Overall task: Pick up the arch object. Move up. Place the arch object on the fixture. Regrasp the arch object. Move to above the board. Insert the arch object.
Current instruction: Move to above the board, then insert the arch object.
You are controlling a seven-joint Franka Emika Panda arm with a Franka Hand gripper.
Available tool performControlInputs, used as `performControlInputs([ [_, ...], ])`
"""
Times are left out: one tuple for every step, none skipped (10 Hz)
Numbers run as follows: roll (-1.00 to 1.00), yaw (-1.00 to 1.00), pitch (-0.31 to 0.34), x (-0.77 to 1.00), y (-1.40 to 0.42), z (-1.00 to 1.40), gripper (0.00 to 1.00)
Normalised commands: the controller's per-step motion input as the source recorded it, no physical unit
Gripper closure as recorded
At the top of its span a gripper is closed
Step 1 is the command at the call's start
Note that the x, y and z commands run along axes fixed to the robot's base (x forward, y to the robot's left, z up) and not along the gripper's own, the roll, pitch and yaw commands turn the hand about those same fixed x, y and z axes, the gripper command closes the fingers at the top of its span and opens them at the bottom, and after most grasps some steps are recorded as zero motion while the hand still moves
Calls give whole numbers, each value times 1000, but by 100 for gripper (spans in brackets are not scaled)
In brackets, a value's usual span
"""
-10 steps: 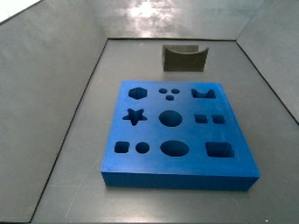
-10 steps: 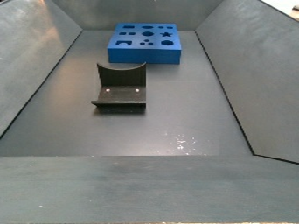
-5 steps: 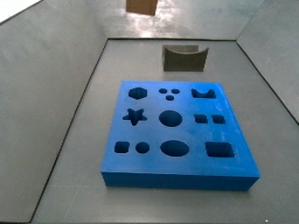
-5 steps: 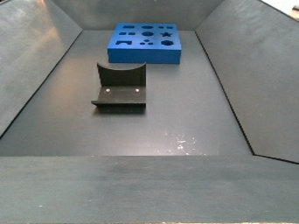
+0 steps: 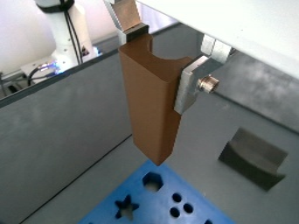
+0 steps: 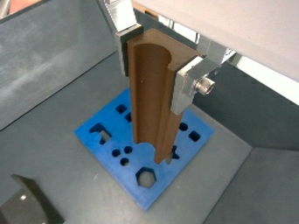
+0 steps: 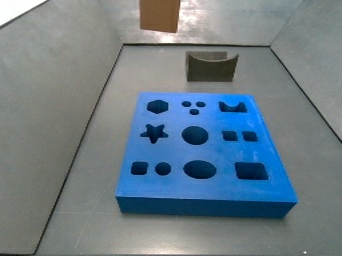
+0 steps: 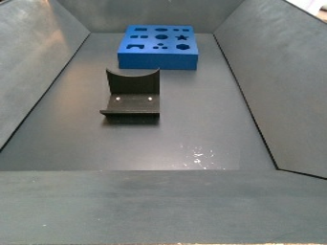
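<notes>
Claw (image 6: pixel 156 48) grips the upright arch object (image 6: pixel 153 96) high above the board (image 6: pixel 111 140), whose cutouts are all empty.

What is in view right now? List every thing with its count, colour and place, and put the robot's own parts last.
arch object: one, reddish-brown, hanging upright between the gripper's fingers above the board; its lower end shows at the top edge of a side view.
board: one, bright blue with shaped cutouts, flat on the grey floor.
fixture: one, dark grey with a curved notch on top, standing on the floor apart from the board, nothing resting on it.
floor: one, grey, enclosed by grey walls.
gripper: one, silver fingers closed on the upper part of the arch object, high above the board.
</notes>
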Motion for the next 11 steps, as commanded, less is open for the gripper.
performControlInputs([
  [-239, -16, -120, -75, 32, 2, 100],
  [0, 0, 0, 17, 0, 0, 100],
  [0, 0, 0, 229, 0, 0, 100],
  [-34, 0, 0, 360, 46, 0, 100],
  [-29, 3, 0, 429, 37, 0, 100],
  [-30, 0, 0, 500, 29, 0, 100],
  [-17, 0, 0, 583, 34, 0, 100],
  [-3, 0, 10, 646, 54, 0, 100],
  [0, 0, 49, 666, 63, 0, 100],
  [0, 0, 61, 763, 94, -43, 100],
  [0, 26, 63, 863, 29, -114, 100],
])
